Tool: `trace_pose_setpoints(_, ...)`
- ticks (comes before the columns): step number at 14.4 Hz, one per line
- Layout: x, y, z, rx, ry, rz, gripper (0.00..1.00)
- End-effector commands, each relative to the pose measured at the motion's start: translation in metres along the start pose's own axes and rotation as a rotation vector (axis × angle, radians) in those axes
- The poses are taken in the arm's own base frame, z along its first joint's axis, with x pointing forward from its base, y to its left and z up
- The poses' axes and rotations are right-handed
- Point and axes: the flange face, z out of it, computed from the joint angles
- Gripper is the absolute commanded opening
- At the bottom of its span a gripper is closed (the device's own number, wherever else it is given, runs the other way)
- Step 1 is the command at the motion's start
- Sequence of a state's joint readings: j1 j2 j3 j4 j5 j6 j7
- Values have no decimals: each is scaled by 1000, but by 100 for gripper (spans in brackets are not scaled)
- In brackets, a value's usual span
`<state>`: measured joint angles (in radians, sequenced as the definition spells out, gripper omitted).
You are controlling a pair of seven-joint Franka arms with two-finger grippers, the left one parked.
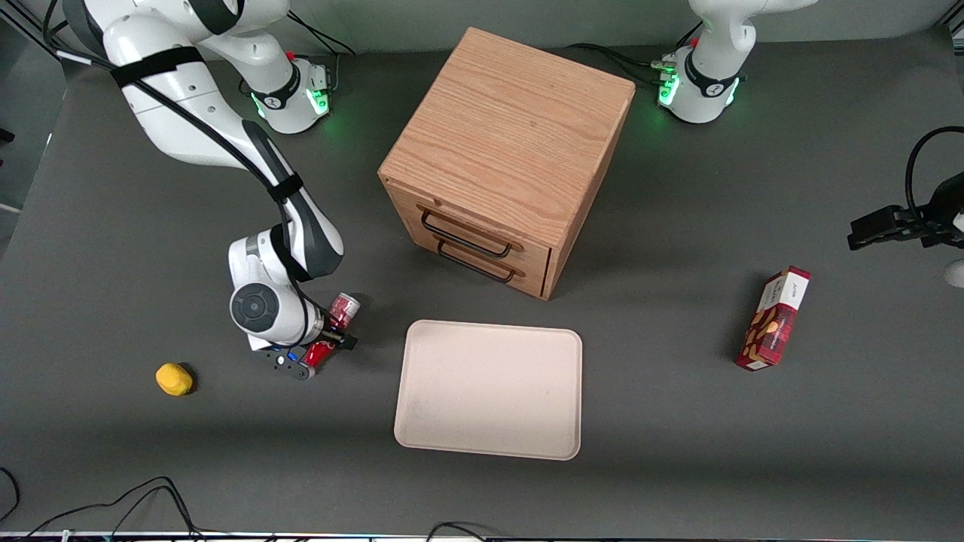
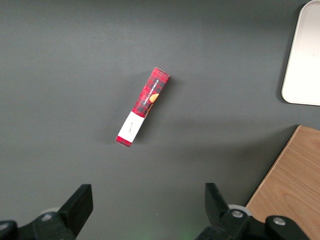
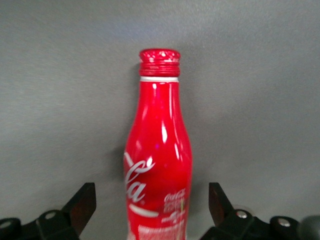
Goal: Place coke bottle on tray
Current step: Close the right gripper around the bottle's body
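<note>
Robot's gripper (image 1: 331, 348) sits wide open around the coke bottle (image 3: 157, 165), which lies on the table at nine o'clock from the tray (image 1: 489, 389). Its shiny round body looks hard and slippery (grab the fat middle). Only the wrist camera shows the cap (image 3: 159, 62) and white writing.

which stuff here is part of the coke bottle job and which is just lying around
Part of the job:
coke bottle, between the open gripper fingers, not yet clamped
tray, nothing on it

Just lying about:
lemon
snack box, toward the parked arm's end
wooden drawer cabinet
</note>
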<state>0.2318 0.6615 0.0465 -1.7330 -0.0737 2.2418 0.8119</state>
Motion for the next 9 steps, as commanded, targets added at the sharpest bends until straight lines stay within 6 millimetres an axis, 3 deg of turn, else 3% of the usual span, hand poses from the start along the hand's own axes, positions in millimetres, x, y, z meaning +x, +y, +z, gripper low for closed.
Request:
trace_pose_setpoints(1,1,-3,7,-6,21,13,100)
trace_pose_setpoints(3,1,-3,7,-6,21,13,97)
trace_pose_setpoints(4,1,-3,7,-5,22,13,91)
trace_pose_setpoints(5,1,-3,7,-6,21,14,70)
trace_pose_setpoints(6,1,-3,6,-5,22,14,31)
trace_pose_setpoints(7,0,-2,8,-8,19,14,0)
trace_pose_setpoints(9,0,-2,8,-7,20,14,0)
